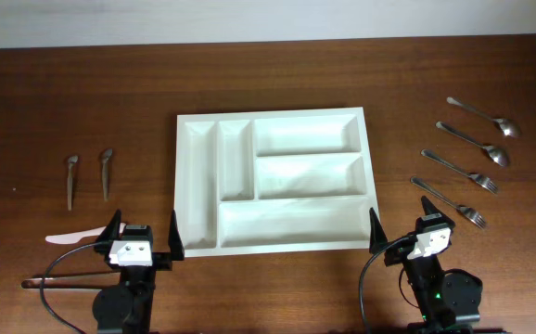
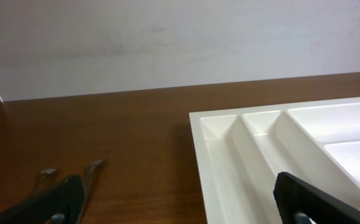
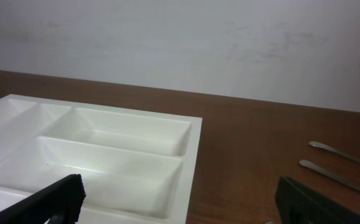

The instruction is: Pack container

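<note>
The container, a large white five-compartment tray (image 1: 287, 221), lies empty at the table's middle. It also shows in the left wrist view (image 2: 261, 155) and the right wrist view (image 3: 118, 155). My left gripper (image 1: 145, 229) is open and empty at the tray's near left corner, with its jaws (image 2: 180, 202) spread over the tray's left edge. My right gripper (image 1: 402, 223) is open and empty at the tray's near right corner, with its jaws (image 3: 180, 199) spread over the right edge. Two spoons (image 1: 486, 116) (image 1: 477, 144) and two forks (image 1: 461, 172) (image 1: 449, 202) lie to the right.
Two small spoons (image 1: 72, 176) (image 1: 106, 172) lie left of the tray, and they show in the left wrist view (image 2: 48, 172) (image 2: 93, 167). A pale pink utensil (image 1: 73, 237) lies by the left arm. Two metal handles (image 3: 342, 155) (image 3: 336, 177) show at the right.
</note>
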